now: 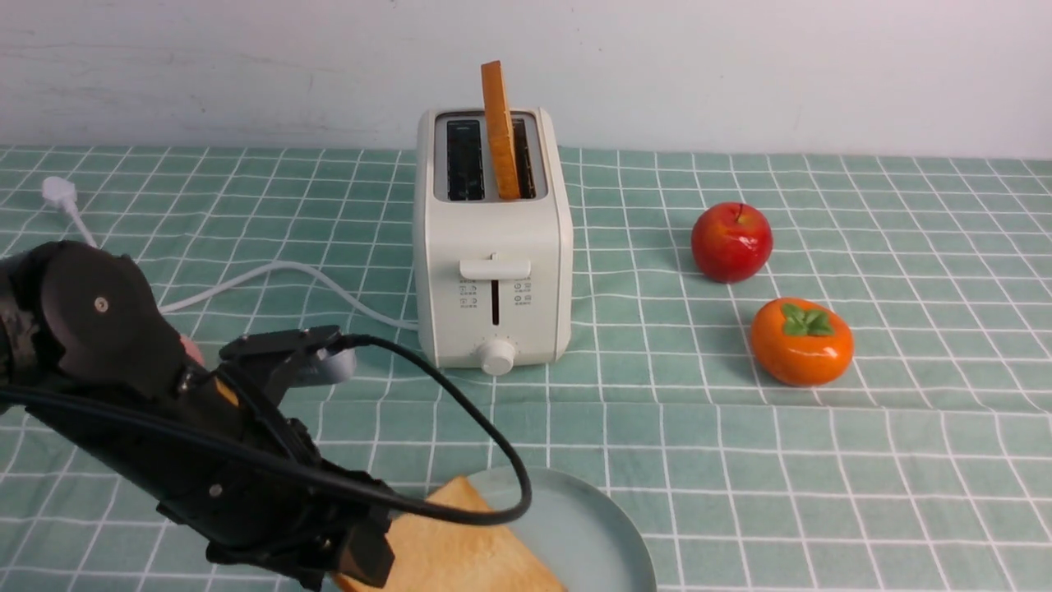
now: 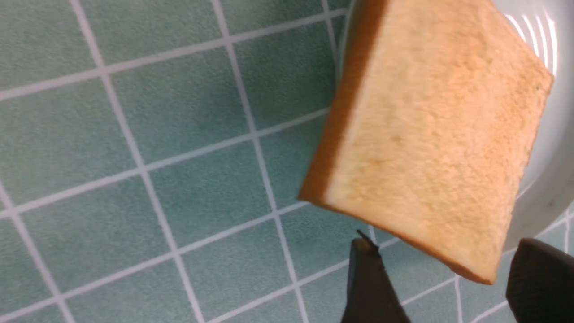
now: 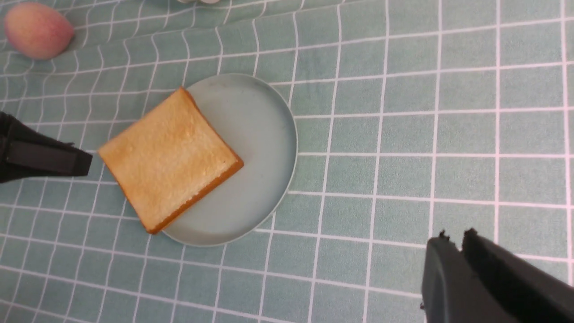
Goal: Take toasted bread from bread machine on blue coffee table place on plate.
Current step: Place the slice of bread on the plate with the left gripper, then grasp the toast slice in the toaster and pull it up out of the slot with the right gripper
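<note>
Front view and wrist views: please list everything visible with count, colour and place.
upright toast: one, golden, in bread machine's right slot
flat toast: one, golden, on plate, overhanging its rim
bread machine: one, cream, central
plate: one, pale blue-green, near robot
apple: one, red, right of bread machine
persimmon: one, orange, before apple
peach: one, pink, behind left arm
power cord: one, white, left of bread machine
table: one, mint gridded cloth
left gripper: open, beside flat toast
right gripper: shut, above cloth

Table (image 1: 904, 460): toaster (image 1: 493, 247), plate (image 1: 592, 534), apple (image 1: 731, 242), persimmon (image 1: 801, 341)

Both wrist views seemingly above plate (image 3: 264, 134)
</note>
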`<act>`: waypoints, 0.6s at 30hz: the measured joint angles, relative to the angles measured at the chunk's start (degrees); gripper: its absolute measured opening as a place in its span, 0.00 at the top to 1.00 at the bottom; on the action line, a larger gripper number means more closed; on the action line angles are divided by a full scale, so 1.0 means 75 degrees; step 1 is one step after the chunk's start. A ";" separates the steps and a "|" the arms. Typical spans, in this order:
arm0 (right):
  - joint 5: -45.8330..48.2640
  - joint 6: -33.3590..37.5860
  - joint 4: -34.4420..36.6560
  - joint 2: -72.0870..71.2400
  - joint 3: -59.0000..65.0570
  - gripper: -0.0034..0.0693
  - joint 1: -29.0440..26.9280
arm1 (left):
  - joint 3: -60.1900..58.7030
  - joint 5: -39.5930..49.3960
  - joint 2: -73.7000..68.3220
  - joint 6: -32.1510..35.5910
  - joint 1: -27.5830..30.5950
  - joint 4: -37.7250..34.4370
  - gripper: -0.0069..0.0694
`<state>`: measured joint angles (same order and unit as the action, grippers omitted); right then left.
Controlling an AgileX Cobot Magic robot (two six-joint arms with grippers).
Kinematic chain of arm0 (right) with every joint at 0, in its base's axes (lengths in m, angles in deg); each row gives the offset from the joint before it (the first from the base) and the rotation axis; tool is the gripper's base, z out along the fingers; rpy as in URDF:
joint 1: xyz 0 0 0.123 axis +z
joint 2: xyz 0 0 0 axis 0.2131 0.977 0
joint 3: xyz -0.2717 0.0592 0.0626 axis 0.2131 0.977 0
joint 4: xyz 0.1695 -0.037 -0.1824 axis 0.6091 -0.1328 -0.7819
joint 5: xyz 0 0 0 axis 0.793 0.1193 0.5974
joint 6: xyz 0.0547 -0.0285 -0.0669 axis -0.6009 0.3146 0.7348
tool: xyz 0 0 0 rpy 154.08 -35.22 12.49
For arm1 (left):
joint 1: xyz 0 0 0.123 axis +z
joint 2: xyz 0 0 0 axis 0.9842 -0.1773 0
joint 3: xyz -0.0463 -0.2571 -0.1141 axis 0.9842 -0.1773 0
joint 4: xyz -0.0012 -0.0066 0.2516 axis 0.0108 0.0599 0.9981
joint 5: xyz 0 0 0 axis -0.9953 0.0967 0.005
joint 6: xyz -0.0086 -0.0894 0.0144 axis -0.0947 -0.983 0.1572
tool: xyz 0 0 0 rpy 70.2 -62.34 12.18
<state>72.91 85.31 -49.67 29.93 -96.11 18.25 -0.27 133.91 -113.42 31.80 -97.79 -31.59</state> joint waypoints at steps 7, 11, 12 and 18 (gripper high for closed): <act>0.0795 0.0000 -0.0394 0.1357 -0.1703 0.88 0.0000 | 0.0447 0.0302 0.0422 -0.0922 0.0000 0.1061 0.64; 0.1087 0.0000 -0.0243 0.2659 -0.2901 0.88 0.0009 | 0.0447 0.0461 0.1391 -0.1067 0.0000 0.1399 0.92; 0.1118 0.0000 -0.0228 0.3010 -0.3204 0.88 0.0056 | 0.0447 0.0465 0.1642 -0.1114 0.0000 0.1425 0.93; 0.0904 -0.0093 -0.0973 0.4959 -0.5086 0.88 0.1234 | -0.0132 0.0330 0.3947 -0.1375 0.0000 0.1433 0.93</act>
<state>79.69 84.62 -56.98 67.13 -134.26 27.50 -1.26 136.38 -83.82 21.48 -97.79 -20.84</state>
